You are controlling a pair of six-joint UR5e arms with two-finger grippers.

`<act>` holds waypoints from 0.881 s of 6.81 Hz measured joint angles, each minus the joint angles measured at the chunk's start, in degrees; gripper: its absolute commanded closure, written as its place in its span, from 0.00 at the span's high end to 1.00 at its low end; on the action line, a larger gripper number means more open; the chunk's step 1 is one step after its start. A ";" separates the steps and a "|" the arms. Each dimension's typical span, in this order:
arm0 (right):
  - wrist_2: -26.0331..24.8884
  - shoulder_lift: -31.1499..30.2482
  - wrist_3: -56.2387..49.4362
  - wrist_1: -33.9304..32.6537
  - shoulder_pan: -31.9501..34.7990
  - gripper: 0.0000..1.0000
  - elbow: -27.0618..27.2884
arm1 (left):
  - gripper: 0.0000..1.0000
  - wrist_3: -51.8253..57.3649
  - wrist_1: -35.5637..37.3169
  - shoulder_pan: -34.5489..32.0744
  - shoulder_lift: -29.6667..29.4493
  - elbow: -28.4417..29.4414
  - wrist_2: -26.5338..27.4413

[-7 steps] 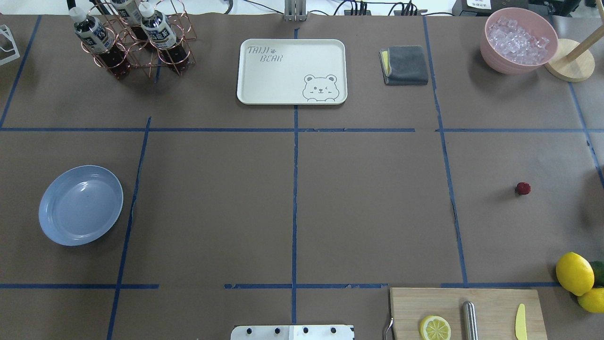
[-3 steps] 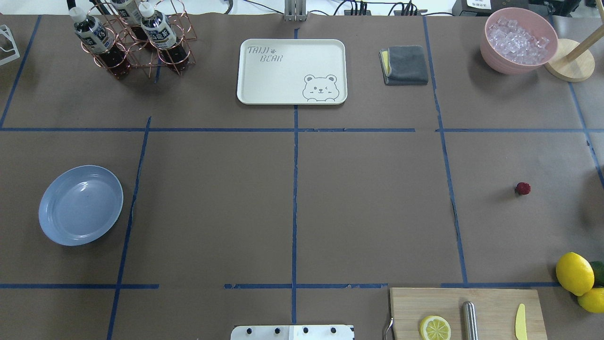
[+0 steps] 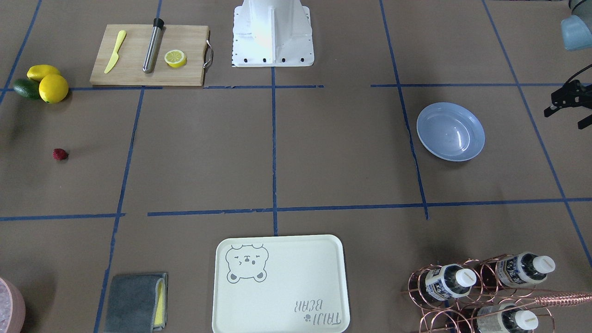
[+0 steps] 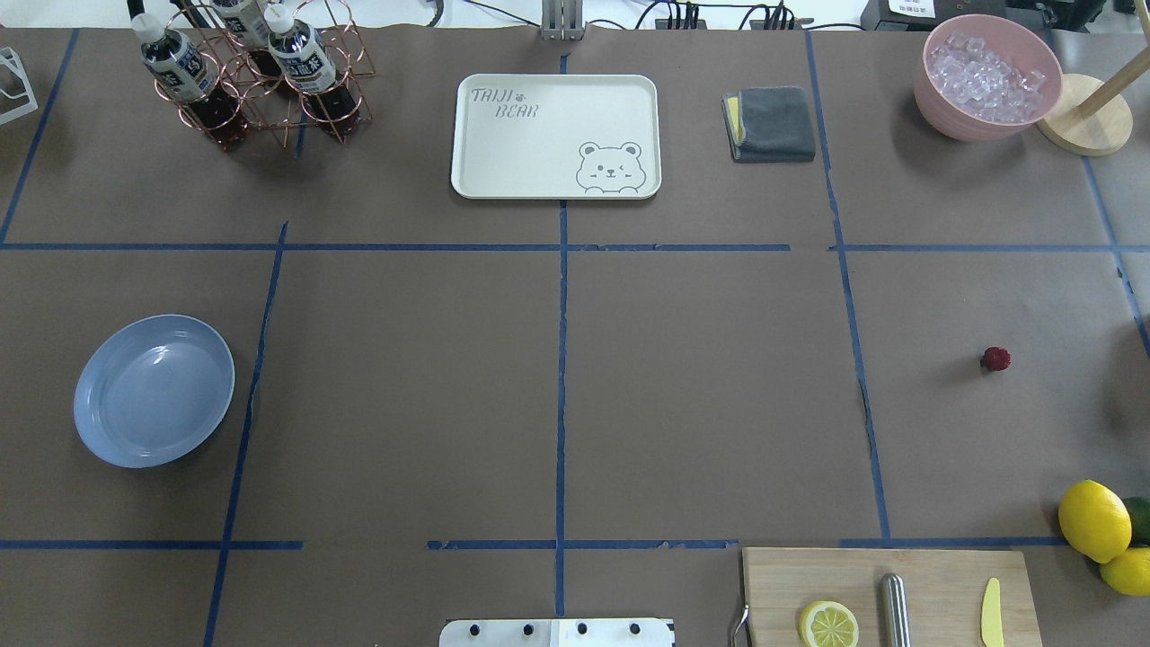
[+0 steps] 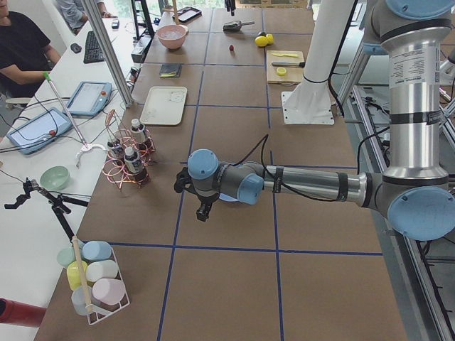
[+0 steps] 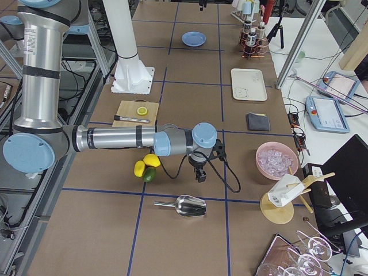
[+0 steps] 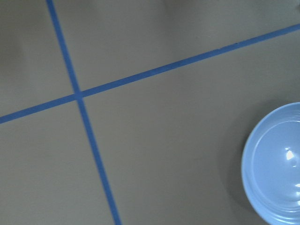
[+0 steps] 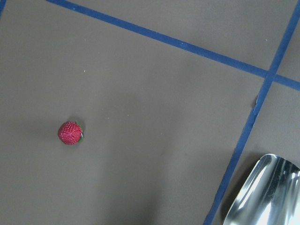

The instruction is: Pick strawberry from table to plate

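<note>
The strawberry (image 4: pixel 995 358) (image 3: pixel 60 154) lies alone on the table (image 4: pixel 701 395) at the right, small and dark red. It also shows left of centre in the right wrist view (image 8: pixel 70 132). The light blue plate (image 4: pixel 153 391) (image 3: pixel 451 132) sits empty at the far left, cut off at the lower right of the left wrist view (image 7: pixel 276 164). My right gripper (image 6: pixel 198 174) hangs above the table near the lemons. My left gripper (image 5: pixel 202 212) hovers beyond the plate, a black part at the front view's right edge (image 3: pixel 568 99). Both are open.
A cutting board (image 4: pixel 934 575) holds a lemon half, a metal rod and a yellow knife. Lemons (image 4: pixel 1094 519) lie beside it. The bear tray (image 4: pixel 555 135), a grey cloth (image 4: pixel 773 124), a pink ice bowl (image 4: pixel 988 76) and a bottle rack (image 4: pixel 256 76) line the back. A metal scoop (image 6: pixel 184 205) lies past the lemons.
</note>
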 measured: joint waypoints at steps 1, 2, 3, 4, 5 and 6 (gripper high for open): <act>0.02 0.02 0.06 0.00 0.00 1.00 0.09 | 1.00 -6.37 -4.84 4.21 -0.06 1.66 0.11; 0.15 0.09 0.09 0.01 0.00 1.00 0.30 | 1.00 -12.19 -8.53 7.65 -0.10 2.92 0.19; 0.38 0.12 0.07 0.51 0.01 1.00 0.39 | 1.00 -16.29 -10.80 10.17 -0.20 3.59 0.23; 0.61 0.02 0.15 2.43 0.01 1.00 0.22 | 1.00 -18.53 -12.02 11.86 -0.36 4.36 0.25; 0.69 -0.19 0.30 4.43 0.01 1.00 -0.01 | 1.00 -19.65 -12.87 13.24 -0.60 5.41 0.27; 0.73 -0.31 0.39 5.41 -0.01 1.00 -0.10 | 1.00 -20.69 -13.58 14.56 -1.27 6.47 0.29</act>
